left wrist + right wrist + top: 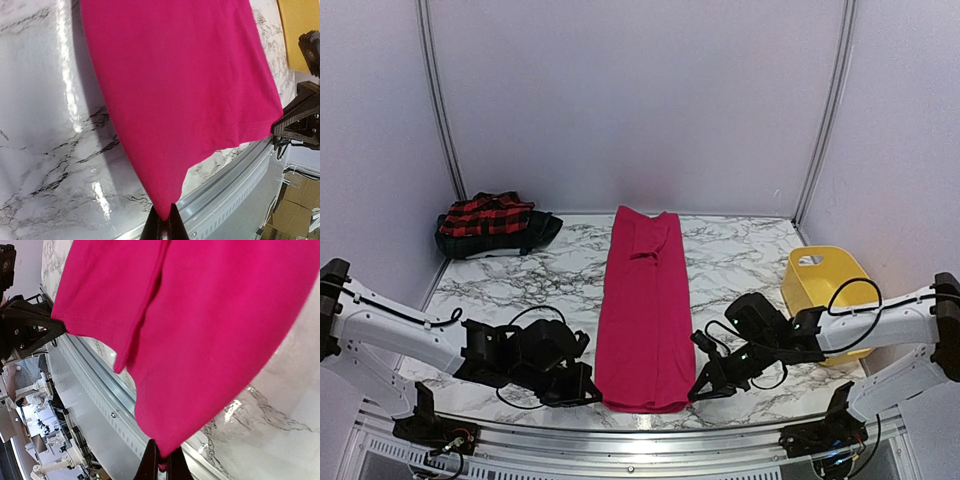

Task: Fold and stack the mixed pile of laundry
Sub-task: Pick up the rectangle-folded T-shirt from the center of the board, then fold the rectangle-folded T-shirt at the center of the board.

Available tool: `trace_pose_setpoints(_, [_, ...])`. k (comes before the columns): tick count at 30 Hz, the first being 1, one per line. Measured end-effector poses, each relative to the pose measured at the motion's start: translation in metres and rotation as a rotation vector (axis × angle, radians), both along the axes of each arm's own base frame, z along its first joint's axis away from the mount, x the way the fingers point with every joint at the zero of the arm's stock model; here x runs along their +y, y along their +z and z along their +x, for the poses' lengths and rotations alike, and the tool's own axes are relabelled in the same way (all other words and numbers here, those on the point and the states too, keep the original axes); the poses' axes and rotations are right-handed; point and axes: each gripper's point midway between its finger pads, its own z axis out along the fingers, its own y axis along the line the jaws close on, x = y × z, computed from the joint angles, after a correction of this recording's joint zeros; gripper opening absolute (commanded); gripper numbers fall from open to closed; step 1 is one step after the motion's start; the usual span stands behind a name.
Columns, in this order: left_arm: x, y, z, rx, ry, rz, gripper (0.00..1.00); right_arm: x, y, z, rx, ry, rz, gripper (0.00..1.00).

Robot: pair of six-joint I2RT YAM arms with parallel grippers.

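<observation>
The magenta-pink garment [643, 310] lies as a long narrow strip down the middle of the marble table [530, 290], sleeves folded in. My left gripper [592, 392] is shut on its near left corner; the left wrist view shows the cloth [175, 90] pinched between the fingertips [152, 227]. My right gripper [699, 390] is shut on its near right corner, and the right wrist view shows the cloth [210, 340] pinched there. The red-and-black checked garment [485, 215] lies bunched on the dark green-black plaid one [535, 232] at the far left.
A yellow plastic tub [823, 282] stands at the right, behind my right arm. The metal rail [620, 430] runs along the table's near edge, just below both grippers. White walls enclose the back and sides.
</observation>
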Motion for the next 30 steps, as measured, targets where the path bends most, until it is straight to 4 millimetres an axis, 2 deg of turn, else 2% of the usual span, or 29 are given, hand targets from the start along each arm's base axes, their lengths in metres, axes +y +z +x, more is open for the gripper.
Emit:
trace_pose_setpoints(6, [-0.017,0.036,0.022,-0.052,-0.003,-0.049,0.0,0.013,0.03,0.024,-0.071,-0.022,0.023,0.0])
trace_pose_setpoints(10, [-0.011,0.05,0.061,-0.091,0.049,-0.059,0.0,0.011,0.04,0.052,-0.124,-0.08,0.034,0.0])
trace_pose_setpoints(14, [-0.01,0.065,0.104,-0.137,0.088,-0.069,0.0,0.009,0.04,0.09,-0.17,-0.129,0.012,0.0])
trace_pose_setpoints(18, [-0.012,0.062,0.138,-0.165,0.101,-0.047,0.0,0.011,0.038,0.132,-0.216,-0.154,-0.009,0.0])
trace_pose_setpoints(23, [-0.015,0.053,0.179,-0.183,0.111,-0.013,0.0,0.004,0.028,0.186,-0.246,-0.189,-0.04,0.0])
trace_pose_setpoints(30, [-0.021,0.053,0.243,-0.221,0.141,-0.011,0.0,0.002,0.032,0.253,-0.314,-0.209,-0.035,0.0])
